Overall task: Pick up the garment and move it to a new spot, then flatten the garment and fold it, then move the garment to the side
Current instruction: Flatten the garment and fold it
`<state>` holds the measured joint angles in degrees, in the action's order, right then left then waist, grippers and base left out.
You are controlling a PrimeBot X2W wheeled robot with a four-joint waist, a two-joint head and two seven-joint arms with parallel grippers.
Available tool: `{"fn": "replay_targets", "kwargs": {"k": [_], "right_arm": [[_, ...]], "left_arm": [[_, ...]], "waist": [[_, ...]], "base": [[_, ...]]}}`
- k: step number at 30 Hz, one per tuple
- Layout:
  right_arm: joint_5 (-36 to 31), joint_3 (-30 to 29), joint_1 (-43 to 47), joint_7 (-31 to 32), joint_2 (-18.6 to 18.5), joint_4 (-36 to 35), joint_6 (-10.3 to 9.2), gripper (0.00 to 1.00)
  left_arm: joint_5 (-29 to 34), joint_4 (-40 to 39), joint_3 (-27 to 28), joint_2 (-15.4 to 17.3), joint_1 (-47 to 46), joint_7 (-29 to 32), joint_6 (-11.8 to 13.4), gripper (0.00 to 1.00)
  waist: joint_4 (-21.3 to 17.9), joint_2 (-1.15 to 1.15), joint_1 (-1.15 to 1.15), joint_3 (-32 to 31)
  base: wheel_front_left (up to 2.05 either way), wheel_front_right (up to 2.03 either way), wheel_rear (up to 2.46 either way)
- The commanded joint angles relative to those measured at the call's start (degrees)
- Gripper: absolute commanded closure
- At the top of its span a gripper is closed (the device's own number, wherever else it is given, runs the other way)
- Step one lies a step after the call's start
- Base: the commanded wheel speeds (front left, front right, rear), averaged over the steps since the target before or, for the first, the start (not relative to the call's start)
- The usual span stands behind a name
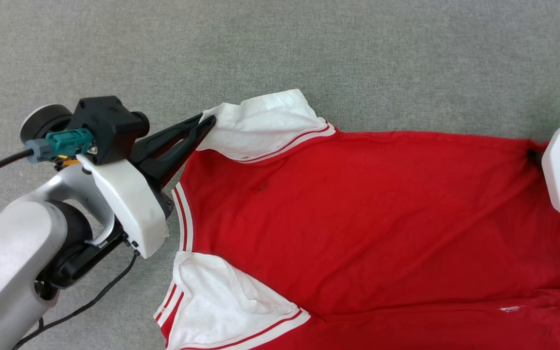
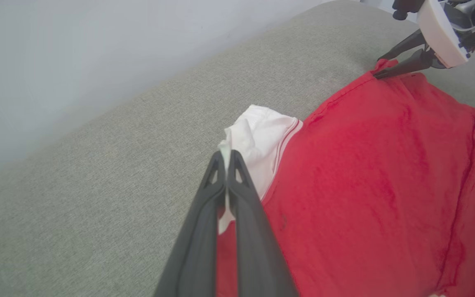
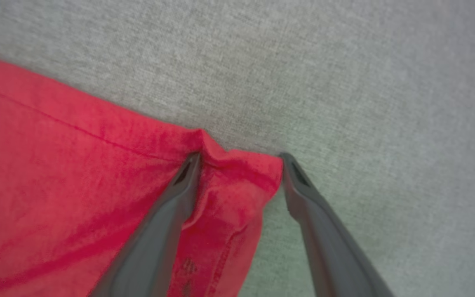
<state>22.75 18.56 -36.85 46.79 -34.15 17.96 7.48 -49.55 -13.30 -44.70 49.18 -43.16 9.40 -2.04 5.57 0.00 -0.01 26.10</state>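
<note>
The garment (image 1: 358, 218), a red jersey with white sleeves and striped trim, lies spread on grey cloth, plain side up, neck to the left. My left gripper (image 1: 207, 121) is shut on the edge of the far white sleeve (image 2: 262, 140), its tips (image 2: 225, 156) pinching the cloth. My right gripper (image 3: 239, 159) stands open at the far hem corner (image 3: 237, 177), one finger on each side of the red corner; the same gripper (image 2: 379, 68) appears in the left wrist view touching the hem. The near white sleeve (image 1: 217, 296) lies rumpled.
A grey woven surface (image 1: 309, 48) runs under and around the garment, with open room beyond the shirt and to the left. A pale wall (image 2: 76, 49) stands past the surface's far edge. My left forearm (image 1: 12, 262) and its cable lie at the lower left.
</note>
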Motion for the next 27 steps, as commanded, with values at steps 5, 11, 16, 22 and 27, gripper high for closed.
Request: {"fn": "replay_targets", "kwargs": {"k": [5,11,16,22,27], "right_arm": [[0.8,2.2,1.3,-3.9,1.2,4.5,-0.01,1.00],[3.0,-1.1,1.0,-12.1,1.5,4.2,-0.03,1.00],[5.3,-4.2,5.4,-16.6,1.6,1.7,-0.03,1.00],[7.9,-8.2,15.1,-20.9,2.9,-3.0,-0.02,1.00],[8.2,-11.5,23.3,-22.8,4.1,-7.0,-0.02,1.00]], "left_arm": [[0.0,2.2,0.0,-0.2,1.0,-1.3,0.4,1.00],[-1.1,5.3,1.4,0.7,4.3,-4.3,2.4,1.00],[-2.5,4.9,1.7,1.9,8.0,-5.8,4.1,1.00],[-4.4,2.6,1.1,3.8,14.6,-7.2,6.6,1.00],[-6.0,0.0,-0.1,5.7,21.3,-8.3,9.1,1.00]], "waist": [[-0.7,0.00,0.01,-1.6],[-2.1,0.00,0.01,-7.1],[-2.3,0.00,0.01,-11.2],[-2.3,0.00,0.01,-15.2],[-2.1,0.00,0.01,-16.8]], "base": [[0.00,0.00,0.00],[0.00,0.00,0.00],[0.00,0.00,0.00],[0.00,0.00,0.00],[0.00,0.00,0.00]]}}
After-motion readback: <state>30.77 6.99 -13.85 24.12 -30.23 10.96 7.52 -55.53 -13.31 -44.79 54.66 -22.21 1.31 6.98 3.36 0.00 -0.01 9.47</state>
